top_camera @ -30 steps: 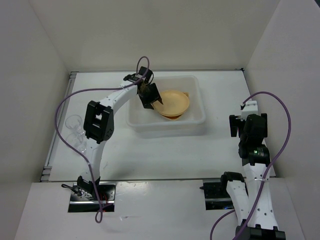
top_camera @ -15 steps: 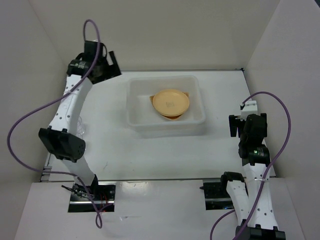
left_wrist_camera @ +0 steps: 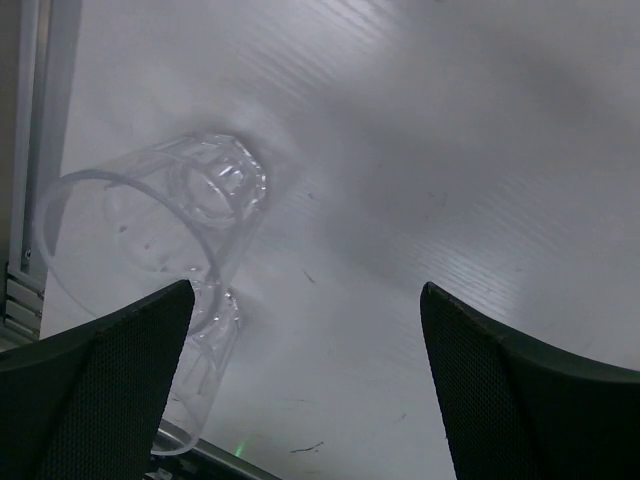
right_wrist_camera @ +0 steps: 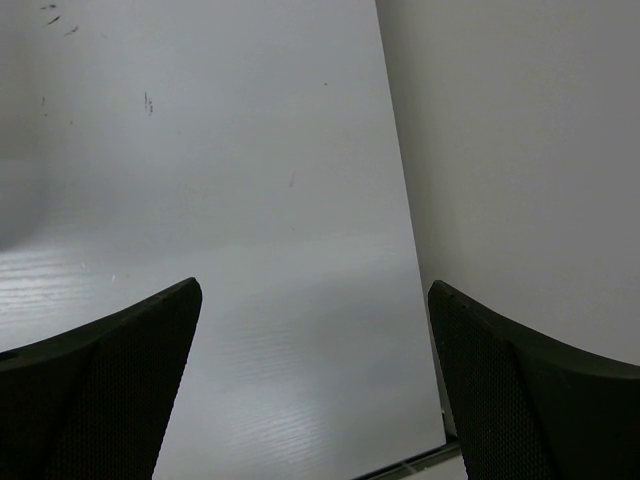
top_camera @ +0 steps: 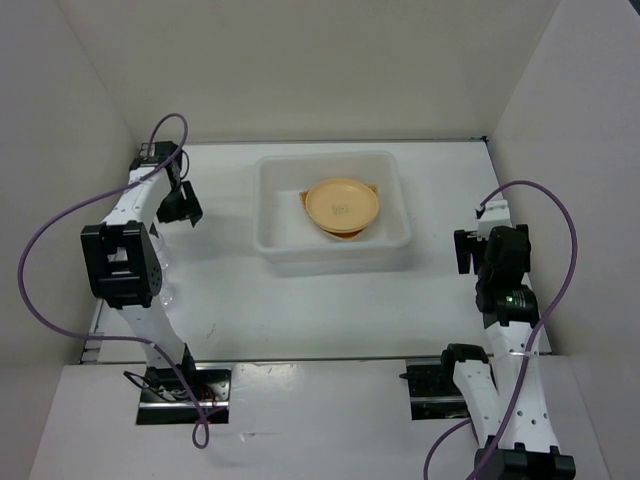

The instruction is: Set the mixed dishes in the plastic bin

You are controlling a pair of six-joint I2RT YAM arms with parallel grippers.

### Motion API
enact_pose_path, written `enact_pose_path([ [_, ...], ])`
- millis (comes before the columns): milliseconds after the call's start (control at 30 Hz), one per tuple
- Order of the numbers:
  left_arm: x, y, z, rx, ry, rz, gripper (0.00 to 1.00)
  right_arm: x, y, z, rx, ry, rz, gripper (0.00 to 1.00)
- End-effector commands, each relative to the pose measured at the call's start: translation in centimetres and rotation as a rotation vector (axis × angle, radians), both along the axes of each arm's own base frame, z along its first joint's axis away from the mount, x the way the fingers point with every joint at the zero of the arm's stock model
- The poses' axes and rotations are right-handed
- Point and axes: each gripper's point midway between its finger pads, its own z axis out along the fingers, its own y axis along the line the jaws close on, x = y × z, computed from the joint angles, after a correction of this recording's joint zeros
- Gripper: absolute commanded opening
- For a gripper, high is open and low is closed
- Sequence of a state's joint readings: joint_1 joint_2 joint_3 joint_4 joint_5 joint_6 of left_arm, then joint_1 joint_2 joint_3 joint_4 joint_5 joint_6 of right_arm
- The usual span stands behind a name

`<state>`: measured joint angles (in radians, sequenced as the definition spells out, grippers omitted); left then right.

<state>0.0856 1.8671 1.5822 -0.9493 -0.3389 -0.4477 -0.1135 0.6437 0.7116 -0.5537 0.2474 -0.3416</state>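
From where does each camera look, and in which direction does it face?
Top external: above and behind the robot, looking down on the table and plastic bin; left arm and right arm show.
Left wrist: facing down at clear glass cups; open left gripper shows.
Right wrist: facing the table beside a wall; open right gripper shows.
Shared: top and left wrist both show the left gripper near the table's left side.

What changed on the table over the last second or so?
The left gripper let go of the pale-orange plate inside the plastic bin, opened wide, and swung left to hover above the clear glass cups. The bin and the open right gripper stayed put.
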Motion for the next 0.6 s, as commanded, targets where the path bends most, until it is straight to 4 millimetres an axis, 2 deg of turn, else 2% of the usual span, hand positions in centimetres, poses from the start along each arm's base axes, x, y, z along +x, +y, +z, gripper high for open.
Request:
enact_pose_path([
  [0, -0.4, 1.5, 1.5, 0.027, -0.073, 0.017, 1.00, 0.7, 0.1, 0.6, -0.008, -0.024, 0.010, 0.98],
  [200, -1.5, 2.8, -0.8, 0.016, -0.030, 0.038, 1.00, 1.0, 0.3, 0.2, -0.005, -0.005, 0.020, 0.98],
  [300, -1.2, 2.7, -1.7, 0.009, -0.022, 0.027, 1.00, 1.0, 0.3, 0.6, -0.006, -0.015, 0.020, 0.98],
  [433, -1.9, 3.4, -3.4, 0.004, 0.013, 0.048, 0.98, 1.0, 0.3, 0.6, -0.006, -0.015, 0.020, 0.98],
  [567, -2.0, 4.1, -4.0, 0.006, 0.016, 0.060, 0.96, 1.0, 0.3, 0.6, -0.006, -0.015, 0.020, 0.98],
])
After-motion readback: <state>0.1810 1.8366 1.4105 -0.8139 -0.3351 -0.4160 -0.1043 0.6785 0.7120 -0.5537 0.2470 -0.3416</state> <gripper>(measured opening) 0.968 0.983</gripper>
